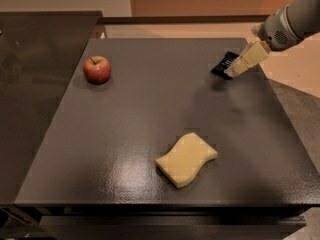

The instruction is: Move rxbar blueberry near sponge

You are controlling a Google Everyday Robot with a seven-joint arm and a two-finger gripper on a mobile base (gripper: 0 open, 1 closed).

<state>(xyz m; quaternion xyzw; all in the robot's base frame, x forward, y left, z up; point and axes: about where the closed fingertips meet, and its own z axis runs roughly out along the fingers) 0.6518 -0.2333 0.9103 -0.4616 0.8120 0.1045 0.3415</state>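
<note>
1. The gripper (236,69) is at the far right of the worktop (145,109), close to its back edge. It comes down at a slant from the grey arm (292,21), which enters from the upper right corner.
2. The gripper's pale beige tip is seen over the right side of the bar (222,64) and covers part of it. I cannot tell whether the gripper is spread, pressed together or pinching the bar.
3. The bar is a small dark flat packet with a little white print. It is turned at an angle to the worktop's edges. A faint dark shadow lies on the worktop just in front of it. Whether the bar rests flat or is raised off the surface cannot be told.
4. The sponge (186,159) lies flat near the front edge, a little right of the middle. It is pale yellow with wavy sides and sits at a diagonal. It is well apart from the bar and the gripper, with bare worktop between them.
5. A red apple (97,69) stands upright at the back left of the worktop. It is well apart from both the sponge and the bar.
6. The worktop is dark grey and slightly glossy, with a light reflection to the left of the sponge.
</note>
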